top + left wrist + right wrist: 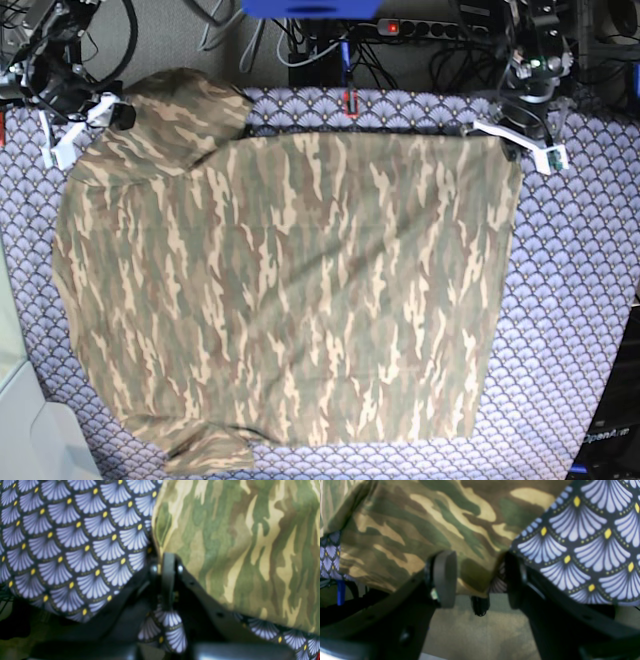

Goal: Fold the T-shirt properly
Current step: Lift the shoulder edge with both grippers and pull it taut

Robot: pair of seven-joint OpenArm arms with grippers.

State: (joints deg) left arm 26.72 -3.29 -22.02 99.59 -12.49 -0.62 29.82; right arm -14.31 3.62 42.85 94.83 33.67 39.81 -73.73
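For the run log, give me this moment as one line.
T-shirt: spread flat on patterned cloth | left pincer: shut at shirt edge | right pincer: open, shirt edge between jaws | fold: not yet done

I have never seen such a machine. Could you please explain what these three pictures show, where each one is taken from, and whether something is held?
This is a robot with two arms. The base picture looks down on a table covered with a patterned cloth. A camouflage T-shirt lies spread flat on it. The right arm is at the top left there and the left arm at the top right.

The other two pictures come from small cameras on the wrists, looking along the fingers. The left fingers are shut at the shirt's edge; whether they pinch the shirt I cannot tell. The right fingers are open, with the shirt's edge between them, so they hold nothing.
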